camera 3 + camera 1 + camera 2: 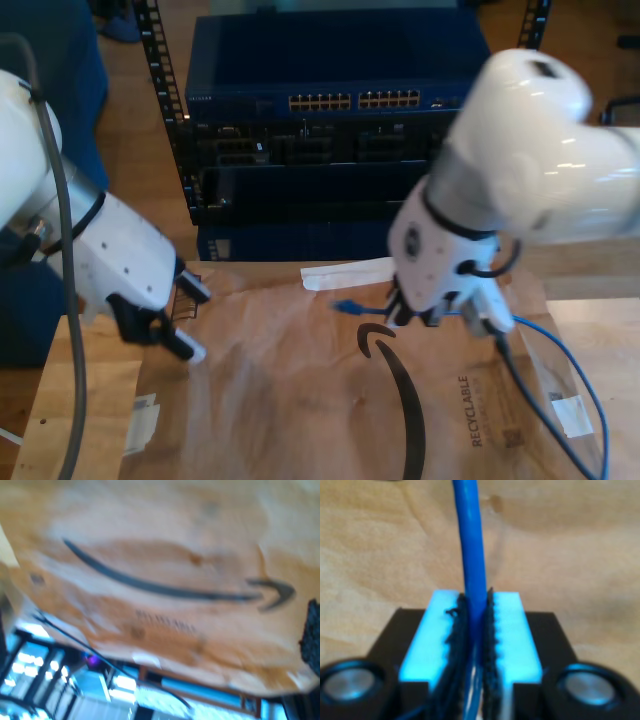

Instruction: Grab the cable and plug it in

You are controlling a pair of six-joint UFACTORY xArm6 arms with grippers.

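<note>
My second gripper [476,625] has its fingers [427,635] clenched on the blue cable [471,545] above the brown paper [300,400]; my first gripper is open and empty.

The thin bright blue cable [472,555] is clamped between the light blue, black-ridged pads [506,630] of my second gripper [476,630], running onward over brown paper [380,555].

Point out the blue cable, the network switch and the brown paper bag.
blue cable [472,555]: second wrist view, the length rising from my second gripper's shut jaws.
network switch [340,70]: exterior view, its blue front face.
brown paper bag [290,400]: exterior view, bare paper beside the printed arrow.
</note>
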